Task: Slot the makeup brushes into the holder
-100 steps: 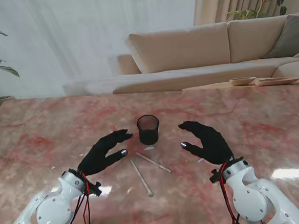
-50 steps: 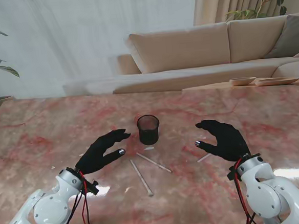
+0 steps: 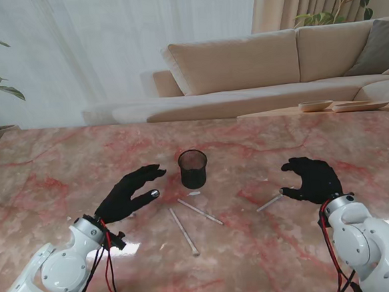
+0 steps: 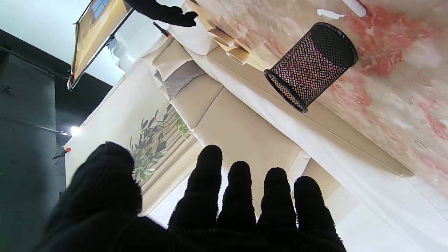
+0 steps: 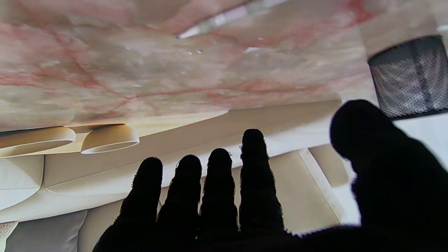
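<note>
1. You have three makeup brushes lying flat on the table (image 3: 42, 170), and one holder.
2. The first brush (image 3: 184, 231) lies nearer to me than the holder, running toward me. The second brush (image 3: 200, 212) sits just beside it, angled off to the right; their far ends are close together.
3. The third brush (image 3: 270, 202) lies well apart from those two, on the right, its far end just beside your right hand (image 3: 314, 180).
4. The black mesh holder (image 3: 193, 169) stands upright near the middle of the table. From the stand view its inside looks dark and no brush sticks out of it.
5. Your left hand (image 3: 128, 195) hovers just left of the holder, fingers (image 4: 209, 182) spread apart and holding nothing. The thumb tip is near the holder's wall but not touching it.
6. Your right hand also holds nothing; its fingers (image 5: 253, 164) are loosely curled and apart. I cannot tell whether the thumb touches the third brush.
7. You have open marble between the two hands, broken only by the three brushes and a small white scrap (image 3: 194, 193) just in front of the holder.
8. The table's far edge lies well beyond the holder, with a beige sofa (image 3: 256, 68) behind it.
</note>
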`<act>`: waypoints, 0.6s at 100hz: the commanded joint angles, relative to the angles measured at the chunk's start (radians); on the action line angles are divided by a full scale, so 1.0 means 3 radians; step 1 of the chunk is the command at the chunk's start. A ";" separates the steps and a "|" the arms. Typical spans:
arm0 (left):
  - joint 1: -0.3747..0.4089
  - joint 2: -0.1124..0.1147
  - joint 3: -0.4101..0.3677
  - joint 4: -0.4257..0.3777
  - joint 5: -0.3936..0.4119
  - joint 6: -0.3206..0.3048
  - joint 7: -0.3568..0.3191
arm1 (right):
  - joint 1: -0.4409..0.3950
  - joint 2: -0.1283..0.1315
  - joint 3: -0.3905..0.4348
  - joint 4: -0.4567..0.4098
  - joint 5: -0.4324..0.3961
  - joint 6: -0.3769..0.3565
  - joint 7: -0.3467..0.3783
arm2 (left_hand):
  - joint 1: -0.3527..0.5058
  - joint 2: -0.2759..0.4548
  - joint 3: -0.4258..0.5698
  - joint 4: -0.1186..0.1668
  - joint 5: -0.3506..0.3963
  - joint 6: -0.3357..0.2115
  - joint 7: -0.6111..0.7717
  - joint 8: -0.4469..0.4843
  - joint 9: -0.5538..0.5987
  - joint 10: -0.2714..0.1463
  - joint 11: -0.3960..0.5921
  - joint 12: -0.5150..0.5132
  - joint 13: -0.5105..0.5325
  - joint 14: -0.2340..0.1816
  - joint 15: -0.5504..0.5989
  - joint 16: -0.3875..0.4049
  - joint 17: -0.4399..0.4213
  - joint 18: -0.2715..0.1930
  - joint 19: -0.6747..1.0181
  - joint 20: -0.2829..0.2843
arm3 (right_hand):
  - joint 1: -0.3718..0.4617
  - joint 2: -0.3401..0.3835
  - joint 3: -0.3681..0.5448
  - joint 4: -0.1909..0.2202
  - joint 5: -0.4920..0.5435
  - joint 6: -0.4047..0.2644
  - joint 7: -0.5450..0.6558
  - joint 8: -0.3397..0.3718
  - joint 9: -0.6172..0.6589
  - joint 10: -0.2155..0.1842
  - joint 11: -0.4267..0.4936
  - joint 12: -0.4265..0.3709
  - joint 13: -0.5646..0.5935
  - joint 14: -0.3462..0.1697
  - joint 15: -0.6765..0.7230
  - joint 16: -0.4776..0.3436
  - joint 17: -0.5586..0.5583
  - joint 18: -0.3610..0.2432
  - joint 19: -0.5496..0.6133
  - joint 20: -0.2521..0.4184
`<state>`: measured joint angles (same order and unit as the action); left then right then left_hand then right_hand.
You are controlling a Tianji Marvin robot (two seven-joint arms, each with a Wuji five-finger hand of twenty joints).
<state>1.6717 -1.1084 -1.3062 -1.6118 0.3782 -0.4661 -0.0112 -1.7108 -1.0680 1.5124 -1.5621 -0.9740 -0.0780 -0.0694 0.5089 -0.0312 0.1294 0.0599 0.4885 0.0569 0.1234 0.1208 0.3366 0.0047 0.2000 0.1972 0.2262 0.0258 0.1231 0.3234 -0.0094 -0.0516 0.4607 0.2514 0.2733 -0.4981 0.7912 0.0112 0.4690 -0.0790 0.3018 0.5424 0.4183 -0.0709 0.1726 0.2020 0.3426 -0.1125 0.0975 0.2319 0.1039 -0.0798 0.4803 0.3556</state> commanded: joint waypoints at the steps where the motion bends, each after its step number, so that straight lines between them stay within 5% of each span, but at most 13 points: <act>1: 0.0010 0.0001 -0.0003 0.0022 -0.0007 0.0003 -0.0001 | 0.0045 0.0017 -0.0036 0.0130 -0.0047 0.0029 0.0023 | -0.0025 0.0076 -0.0074 0.0004 -0.0064 -0.0016 -0.0046 -0.0015 -0.0062 -0.0064 -0.0036 -0.0025 -0.0077 -0.0164 -0.0085 -0.0044 -0.0002 -0.0113 -0.0091 -0.0052 | 0.0191 -0.0209 0.0247 -0.0200 0.0100 -0.0131 0.0106 0.0198 -0.0152 -0.0037 0.0065 0.0102 -0.0221 -0.0035 0.0038 0.0066 -0.0113 -0.0119 -0.0094 0.0141; 13: 0.0014 0.0001 -0.0003 0.0031 -0.0012 0.0010 -0.0004 | 0.0177 0.0039 -0.0136 0.0339 -0.0151 0.0056 -0.0037 | -0.0020 0.0073 -0.0074 0.0003 -0.0058 -0.0014 -0.0043 -0.0014 -0.0056 -0.0067 -0.0035 -0.0025 -0.0074 -0.0161 -0.0084 -0.0044 0.0000 -0.0114 -0.0089 -0.0052 | 0.0337 -0.0526 0.0892 -0.0323 0.0164 -0.0329 0.0255 0.0565 -0.0372 -0.0056 0.0165 0.0203 -0.0493 -0.0071 0.0097 0.0093 -0.0242 -0.0167 -0.0133 0.0321; 26: 0.0021 0.0008 -0.0001 0.0031 -0.0023 0.0023 -0.0034 | 0.0316 0.0055 -0.0241 0.0551 -0.0213 0.0085 -0.0110 | -0.0013 0.0083 -0.0073 0.0000 -0.0049 -0.0023 -0.0036 -0.0010 -0.0055 -0.0060 -0.0037 -0.0025 -0.0077 -0.0163 -0.0085 -0.0044 -0.0005 -0.0107 -0.0089 -0.0052 | 0.0563 -0.0597 0.1342 -0.0284 0.0269 -0.0478 0.0416 0.0834 -0.0463 -0.0070 0.0312 0.0300 -0.0642 -0.0079 0.0230 0.0116 -0.0262 -0.0139 -0.0083 0.0451; 60: 0.0018 0.0012 0.0004 0.0042 -0.0025 0.0045 -0.0054 | 0.0618 0.0062 -0.0496 0.1066 -0.0170 0.0137 -0.0342 | 0.0007 0.0085 -0.0077 -0.0009 -0.0041 -0.0031 -0.0022 -0.0002 -0.0052 -0.0055 -0.0038 -0.0026 -0.0074 -0.0163 -0.0087 -0.0045 -0.0005 -0.0107 -0.0098 -0.0057 | 0.0623 -0.0572 0.1224 -0.0375 0.0434 -0.0687 0.0596 0.1065 -0.0540 -0.0087 0.0445 0.0344 -0.0693 -0.0076 0.0311 0.0096 -0.0261 -0.0118 -0.0022 0.0546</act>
<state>1.6723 -1.1065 -1.3073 -1.6040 0.3705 -0.4579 -0.0249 -1.5300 -1.0457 1.3650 -1.2652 -1.0398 -0.0461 -0.1838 0.5089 -0.0312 0.1294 0.0599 0.4885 0.0570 0.1234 0.1208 0.3366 0.0048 0.2000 0.1972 0.2262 0.0257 0.1231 0.3233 -0.0093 -0.0516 0.4607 0.2514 0.4324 -0.6537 1.1643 -0.0526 0.5816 -0.2515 0.4590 0.8342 0.2797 -0.0808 0.2900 0.2930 0.1683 -0.1224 0.1832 0.2466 0.0338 -0.1036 0.4617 0.4868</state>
